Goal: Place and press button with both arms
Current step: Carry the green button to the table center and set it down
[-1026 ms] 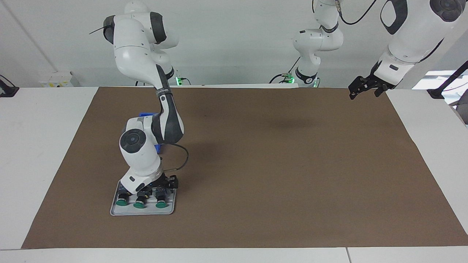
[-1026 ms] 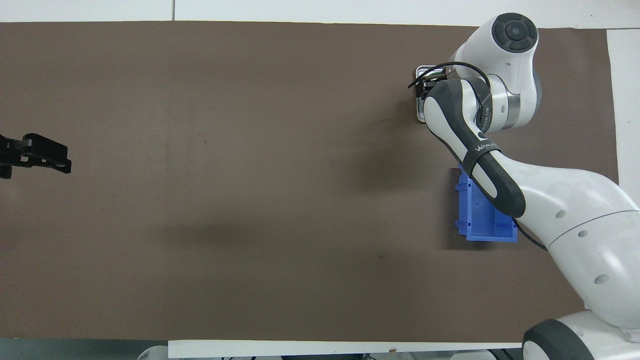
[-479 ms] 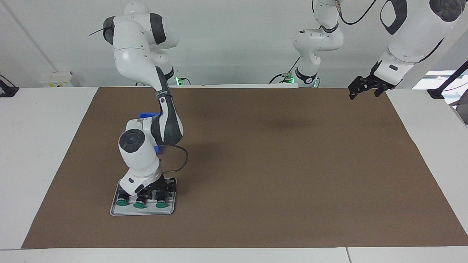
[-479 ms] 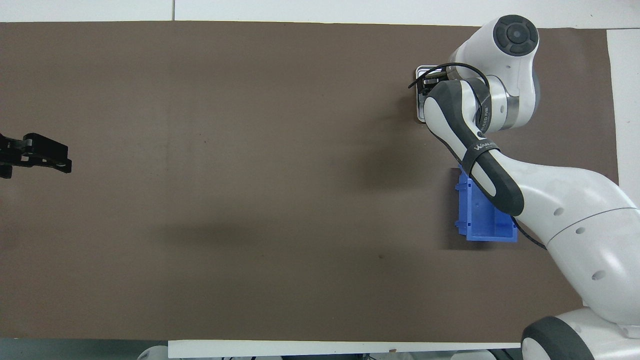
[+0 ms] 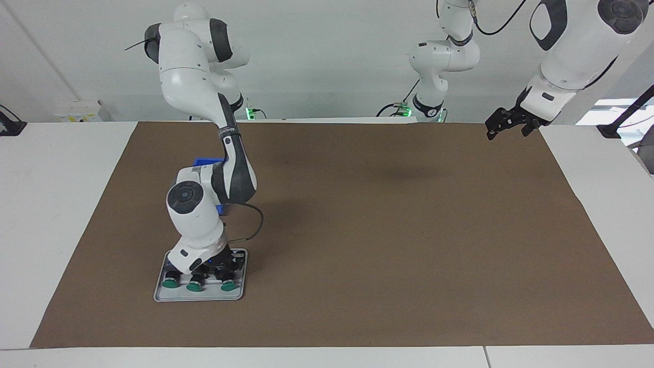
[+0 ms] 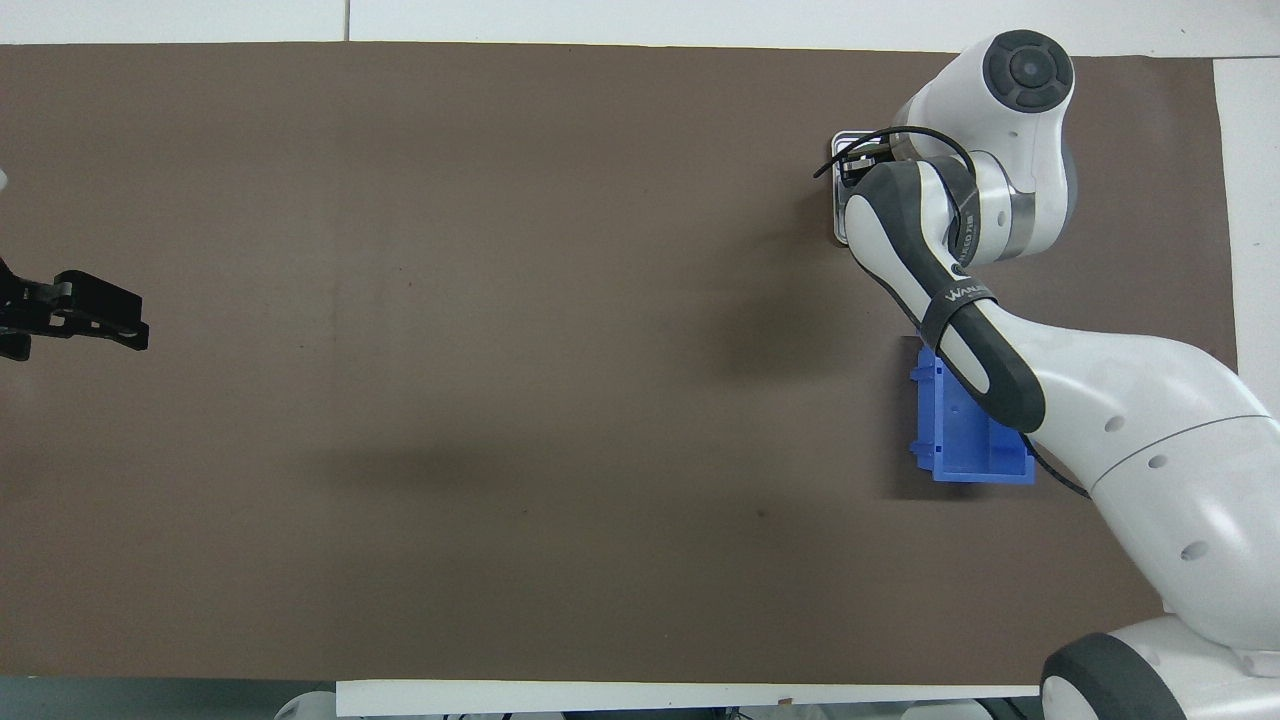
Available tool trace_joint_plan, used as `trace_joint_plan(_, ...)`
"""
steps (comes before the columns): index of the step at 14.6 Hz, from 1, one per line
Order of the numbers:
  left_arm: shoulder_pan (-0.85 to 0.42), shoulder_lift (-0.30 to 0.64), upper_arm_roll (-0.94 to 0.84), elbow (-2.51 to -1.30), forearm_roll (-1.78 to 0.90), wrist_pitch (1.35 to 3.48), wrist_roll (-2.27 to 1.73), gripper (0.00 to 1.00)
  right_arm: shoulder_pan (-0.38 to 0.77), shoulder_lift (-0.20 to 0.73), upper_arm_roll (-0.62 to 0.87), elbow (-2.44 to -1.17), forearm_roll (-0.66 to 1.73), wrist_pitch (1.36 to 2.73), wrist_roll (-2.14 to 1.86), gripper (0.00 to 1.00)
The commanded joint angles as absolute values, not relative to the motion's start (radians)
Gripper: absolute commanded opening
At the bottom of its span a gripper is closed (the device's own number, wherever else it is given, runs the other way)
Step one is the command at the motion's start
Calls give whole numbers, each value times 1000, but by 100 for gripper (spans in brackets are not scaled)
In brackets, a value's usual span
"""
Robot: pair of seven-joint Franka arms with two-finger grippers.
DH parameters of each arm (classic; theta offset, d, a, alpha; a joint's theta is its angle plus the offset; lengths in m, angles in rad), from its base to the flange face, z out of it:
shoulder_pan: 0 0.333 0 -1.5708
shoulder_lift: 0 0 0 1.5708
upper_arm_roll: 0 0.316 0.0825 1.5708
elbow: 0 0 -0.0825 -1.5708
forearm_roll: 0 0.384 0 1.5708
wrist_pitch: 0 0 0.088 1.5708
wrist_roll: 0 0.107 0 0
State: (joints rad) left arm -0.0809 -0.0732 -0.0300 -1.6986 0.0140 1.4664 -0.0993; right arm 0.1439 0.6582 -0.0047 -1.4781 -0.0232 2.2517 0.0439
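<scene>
Brown mat covers white counter (image 5: 46,214). Right pincer (image 5: 220,267) down in grey tray (image 5: 162,294), over row of buttons; grip state hidden, cannot tell. Button (image 5: 228,285) just below its tips: small, rigid, light; grip square body, not slick cap. Left pincer (image 5: 506,124) released, waits aloft.

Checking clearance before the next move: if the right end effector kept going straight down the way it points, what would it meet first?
Probably the buttons on the grey tray; the right end effector is right down among them, at the one nearest the left arm's end. Contact can't be confirmed.
</scene>
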Motion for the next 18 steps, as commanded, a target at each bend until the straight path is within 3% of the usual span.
trace_joint_plan(1, -89, -94, -26, -1727, 18, 1491, -106, 100, 134, 623, 3, -1451, -34, 2174, 25, 0)
trace_joint_plan(5, -89, -94, -26, -1727, 18, 1491, -110, 100, 176, 494, 5, -1465, -18, 1998, 105, 0)
trace_joint_plan(9, -89, -95, -26, -1729, 18, 1490, -109, 100, 293, 393, 9, -1489, -14, 1863, 377, 0)
trace_joint_plan(18, -87, -100, -26, -1736, 18, 1488, -114, 100, 466, 385, 80, -1528, -15, 1824, 1137, 0)
